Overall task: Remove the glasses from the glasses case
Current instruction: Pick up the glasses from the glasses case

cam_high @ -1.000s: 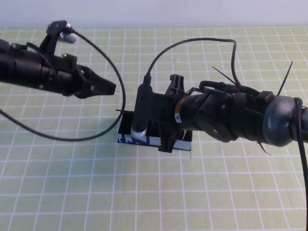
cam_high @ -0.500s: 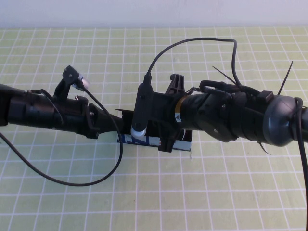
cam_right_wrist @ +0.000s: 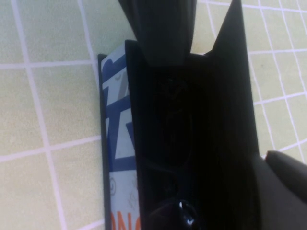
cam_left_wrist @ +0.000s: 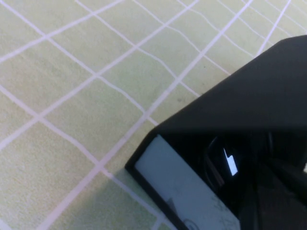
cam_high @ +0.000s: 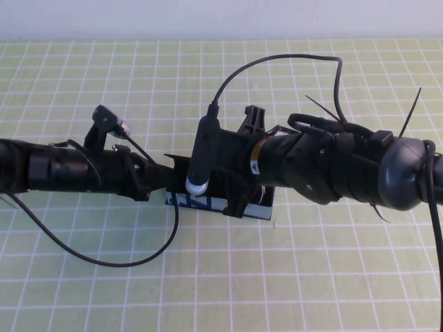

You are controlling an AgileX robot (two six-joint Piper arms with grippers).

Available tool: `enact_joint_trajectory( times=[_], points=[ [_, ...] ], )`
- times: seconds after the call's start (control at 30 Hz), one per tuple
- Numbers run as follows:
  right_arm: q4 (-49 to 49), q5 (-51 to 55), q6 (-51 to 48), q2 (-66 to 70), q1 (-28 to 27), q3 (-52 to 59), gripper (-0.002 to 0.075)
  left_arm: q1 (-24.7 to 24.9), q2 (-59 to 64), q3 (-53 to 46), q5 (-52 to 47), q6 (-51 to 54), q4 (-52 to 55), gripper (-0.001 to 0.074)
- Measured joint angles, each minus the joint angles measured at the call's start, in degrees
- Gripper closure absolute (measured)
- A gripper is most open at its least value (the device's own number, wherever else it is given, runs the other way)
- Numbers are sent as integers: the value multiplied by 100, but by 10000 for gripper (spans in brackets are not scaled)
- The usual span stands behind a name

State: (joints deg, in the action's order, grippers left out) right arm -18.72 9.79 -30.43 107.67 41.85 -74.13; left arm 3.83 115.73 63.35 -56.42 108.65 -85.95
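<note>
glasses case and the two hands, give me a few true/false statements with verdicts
1. The glasses case stands on the green grid mat. True.
2. The case's lid is closed. False: it is open, and the right wrist view looks into the dark interior.
3. The left hand is at the case's left end. True.
4. The right hand is parked far from the case. False: it sits directly over the case.
5. The case's printed side is red and yellow. False: it shows blue, white and orange.
</note>
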Motion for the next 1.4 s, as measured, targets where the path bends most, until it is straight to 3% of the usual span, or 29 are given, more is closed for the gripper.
enact_joint_trajectory(
  times=[0.27, 0.47, 0.6, 0.73, 1.1, 1.4],
  points=[
    [407, 0, 0, -83, 0, 0, 690, 0, 5, 0, 97, 13, -24, 739],
    [1781, 464, 3, -734, 0, 22, 596, 0, 5, 0, 97, 13, 0, 739],
    [3243, 1454, 13, -1131, 0, 22, 658, 0, 5, 0, 97, -7, 10, 739],
    [4055, 2264, 417, -1083, 0, 22, 724, 0, 5, 0, 97, -66, 10, 739],
    [3464, 1662, 1930, -98, -37, 33, 742, 0, 5, 0, 97, -134, 32, 739],
    [3402, 1057, 2085, -59, -372, 33, 742, 0, 5, 0, -18, -290, 278, 739]
  ],
)
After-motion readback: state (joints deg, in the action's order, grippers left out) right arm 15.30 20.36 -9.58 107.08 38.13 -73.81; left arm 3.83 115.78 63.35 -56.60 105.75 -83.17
